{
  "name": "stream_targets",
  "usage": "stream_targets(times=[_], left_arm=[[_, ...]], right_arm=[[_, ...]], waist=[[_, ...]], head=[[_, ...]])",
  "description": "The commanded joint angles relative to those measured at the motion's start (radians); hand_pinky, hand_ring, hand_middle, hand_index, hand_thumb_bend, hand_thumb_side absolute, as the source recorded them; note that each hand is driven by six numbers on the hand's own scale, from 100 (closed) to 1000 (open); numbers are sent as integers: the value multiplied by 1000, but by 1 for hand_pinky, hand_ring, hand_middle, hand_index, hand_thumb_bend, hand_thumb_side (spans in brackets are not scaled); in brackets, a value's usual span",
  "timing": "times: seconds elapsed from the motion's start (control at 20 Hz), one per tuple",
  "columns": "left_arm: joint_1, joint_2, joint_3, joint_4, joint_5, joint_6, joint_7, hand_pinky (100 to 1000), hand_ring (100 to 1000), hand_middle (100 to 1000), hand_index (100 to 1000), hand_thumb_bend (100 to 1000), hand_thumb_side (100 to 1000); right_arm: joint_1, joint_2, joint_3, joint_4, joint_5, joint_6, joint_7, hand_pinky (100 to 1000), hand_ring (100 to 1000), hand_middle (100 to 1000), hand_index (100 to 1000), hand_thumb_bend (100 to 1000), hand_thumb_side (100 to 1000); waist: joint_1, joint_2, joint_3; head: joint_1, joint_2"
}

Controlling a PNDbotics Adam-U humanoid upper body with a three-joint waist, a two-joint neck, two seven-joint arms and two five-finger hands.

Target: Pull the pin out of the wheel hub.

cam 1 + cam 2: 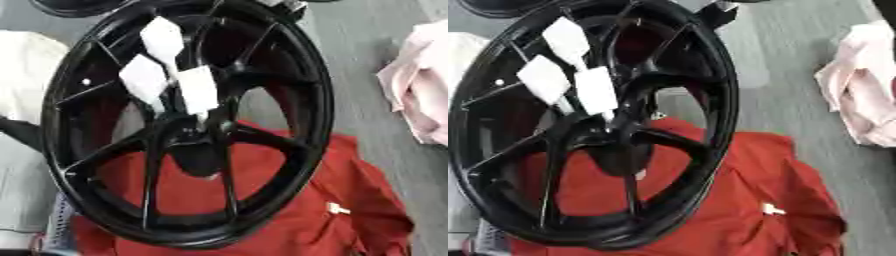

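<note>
A black spoked wheel [188, 125] is seen filling most of both views, tilted so that its rim runs from 12 o'clock down to 6 o'clock. Its hub [199, 142] is set a little below the middle of the picture, with the spokes spreading out from it to the rim.

Three white pieces [199, 90] are seen standing over the spokes, from 10 to 12 o'clock of the hub. They are flat and broad at their outer ends and narrowed toward the hub. The nearest one is drawn down to a thin tip just above the hub, touching it or very nearly so. Which of the three is the pin cannot be told. The other two are placed farther out, one toward 10 o'clock and one toward 11 o'clock, close beside each other.

A red cloth [350, 200] is spread under the lower half of the wheel, reaching out to 5 o'clock, and it is seen through the gaps between the spokes. A small pale mark [772, 209] is seen on it. A pink cloth [424, 95] is bunched at 3 o'clock, well apart from the wheel, and a white cloth [22, 75] lies at 9 o'clock, partly hidden behind the rim. A grey surface [367, 40] is seen at 2 o'clock.

Neither hand is shown in either view, so the state of the fingers cannot be told.
</note>
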Motion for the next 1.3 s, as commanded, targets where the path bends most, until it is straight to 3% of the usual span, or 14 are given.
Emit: stream_targets(times=[0.05,0.8,1.3], left_arm=[[-10,44,23,1,6,-3,9,819,748,665,848,100,746],[-8,41,25,21,14,-10,12,820,744,662,847,100,744],[-16,27,-67,-48,-65,-15,-107,833,778,720,861,100,650]], right_arm=[[-9,-31,-11,-16,4,0,-4,754,639,558,619,100,582],[-7,-31,-11,-17,4,2,-3,755,639,558,619,100,586],[-12,-27,-6,-18,2,2,0,755,639,558,619,100,588]], waist=[[-4,-32,3],[-4,-36,0],[-3,-35,-5]], head=[[-2,-5],[-1,-12],[-5,-13]])
